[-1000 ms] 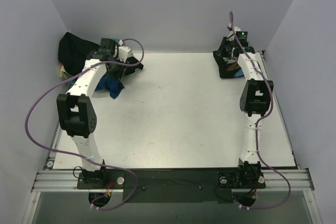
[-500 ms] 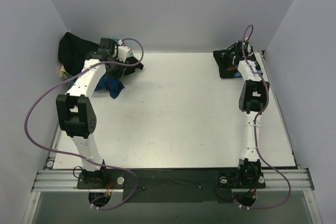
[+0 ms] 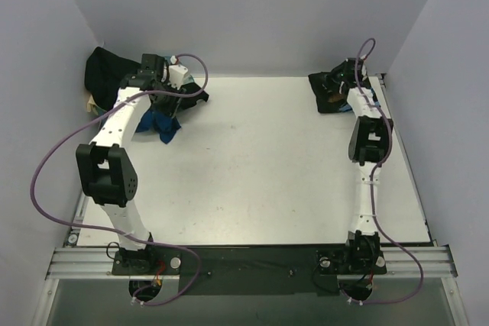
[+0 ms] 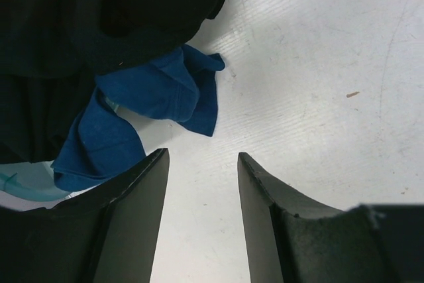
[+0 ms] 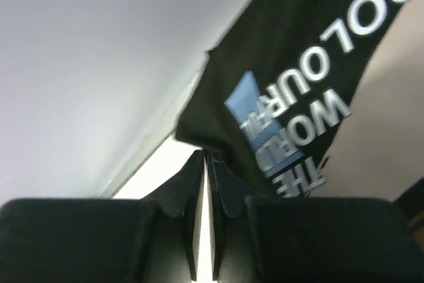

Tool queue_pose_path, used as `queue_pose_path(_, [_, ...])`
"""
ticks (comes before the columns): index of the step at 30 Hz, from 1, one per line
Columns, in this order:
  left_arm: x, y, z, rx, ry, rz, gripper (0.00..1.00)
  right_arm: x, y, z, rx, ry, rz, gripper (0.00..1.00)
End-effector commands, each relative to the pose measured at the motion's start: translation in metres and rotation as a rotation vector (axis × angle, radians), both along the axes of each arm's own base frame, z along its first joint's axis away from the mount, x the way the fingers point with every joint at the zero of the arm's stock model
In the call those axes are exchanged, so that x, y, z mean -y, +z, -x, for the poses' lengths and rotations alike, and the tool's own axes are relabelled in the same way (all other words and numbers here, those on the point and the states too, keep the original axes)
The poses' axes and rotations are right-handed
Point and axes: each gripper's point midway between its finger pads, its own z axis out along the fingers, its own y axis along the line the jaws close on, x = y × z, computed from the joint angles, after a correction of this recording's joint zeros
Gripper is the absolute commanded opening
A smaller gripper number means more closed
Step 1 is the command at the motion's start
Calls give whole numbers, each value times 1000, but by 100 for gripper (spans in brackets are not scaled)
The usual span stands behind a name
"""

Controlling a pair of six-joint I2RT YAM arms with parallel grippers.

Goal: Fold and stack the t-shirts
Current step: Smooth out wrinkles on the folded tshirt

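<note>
Cloth crowds ten o'clock on the table point(image 3: 252, 166): black shirts point(image 3: 107, 74) and a blue shirt point(image 4: 152, 91). The left gripper point(image 4: 202, 157) hangs just beside the blue one, jaws spread. At one o'clock the right gripper point(image 5: 203, 157), jaws pressed together, meets a printed black shirt point(image 5: 298, 84); a pinch is unclear.

White tabletop point(image 3: 260, 181), pale lilac walls point(image 3: 252, 13), aluminium front rail point(image 3: 252, 259)

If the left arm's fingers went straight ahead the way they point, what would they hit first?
Probably the near corner of the blue t-shirt, or the bare table just before it; depth is unclear.
</note>
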Motion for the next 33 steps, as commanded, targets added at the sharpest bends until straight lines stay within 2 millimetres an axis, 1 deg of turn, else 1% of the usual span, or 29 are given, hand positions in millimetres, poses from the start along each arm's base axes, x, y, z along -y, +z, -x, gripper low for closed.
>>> queue_pose_path(1, [3,68,12,138,-48,51,57,7,210,9,370,57,82,11])
queue_pose_path(2, [6,68,18,132,-67,81,58,4,220,16,384,77,99,16])
queue_pose_path(3, [7,85,23,179,-75,99,59,-1,246,33,421,126,153,26])
queue_pose_path(4, [11,80,31,169,-93,132,61,-3,245,44,403,165,202,33])
queue_pose_path(5, [9,98,37,229,-97,156,62,-7,256,64,398,189,221,52])
queue_pose_path(6, [14,94,44,239,-116,191,62,-8,255,76,389,219,275,63])
queue_pose_path(7, [14,90,60,242,-129,227,63,-10,254,100,367,235,303,84])
queue_pose_path(8, [17,101,60,310,-143,252,64,-11,257,114,374,259,364,91])
queue_pose_path(9, [18,94,77,332,-148,273,68,-15,248,140,345,269,394,96])
queue_pose_path(10, [20,100,72,411,-136,302,70,-14,235,153,327,294,459,97])
queue_pose_path(11, [17,93,87,443,-107,305,74,-16,231,180,311,296,499,98])
queue_pose_path(12, [20,102,82,526,-79,349,76,-13,219,191,297,308,573,98])
queue_pose_path(13, [17,87,96,544,-59,357,79,-21,207,220,283,332,600,99])
queue_pose_path(14, [18,104,89,655,-51,385,89,-21,204,230,297,347,671,99])
queue_pose_path(15, [15,89,102,670,-17,396,89,-26,186,256,285,375,694,100])
queue_pose_path(16, [16,112,105,778,-5,445,90,-26,156,274,263,396,705,100])
queue_pose_path(17, [12,89,110,752,37,454,90,-27,162,286,304,388,707,100])
queue_pose_path(18, [12,94,115,785,53,483,90,-39,145,305,336,414,696,100])
queue_pose_path(19, [10,74,120,759,74,479,90,-40,142,312,352,408,691,100])
queue_pose_path(20, [8,69,124,765,78,477,91,-41,123,328,342,410,686,100])
queue_pose_path(21, [4,53,127,742,104,462,91,-43,121,335,353,401,681,100])
queue_pose_path(22, [3,46,130,728,138,483,91,-40,106,350,337,390,685,100])
queue_pose_path(23, [-2,32,132,704,172,467,91,-44,101,356,349,391,685,100])
queue_pose_path(25, [-5,11,137,656,194,442,91,-41,83,371,329,353,693,100])
queue_pose_path(26, [-3,0,143,614,173,429,91,-39,69,379,302,350,695,100])
queue_pose_path(27, [-3,-7,146,593,145,396,92,-40,65,382,294,351,689,100])
queue_pose_path(28, [-5,-19,151,563,132,367,92,-39,63,385,297,341,691,100])
queue_pose_path(29, [-6,-23,152,555,138,364,92,-37,58,390,266,350,701,100])
queue_pose_path(33, [-15,-43,160,509,234,365,92,-36,64,395,316,334,723,100])
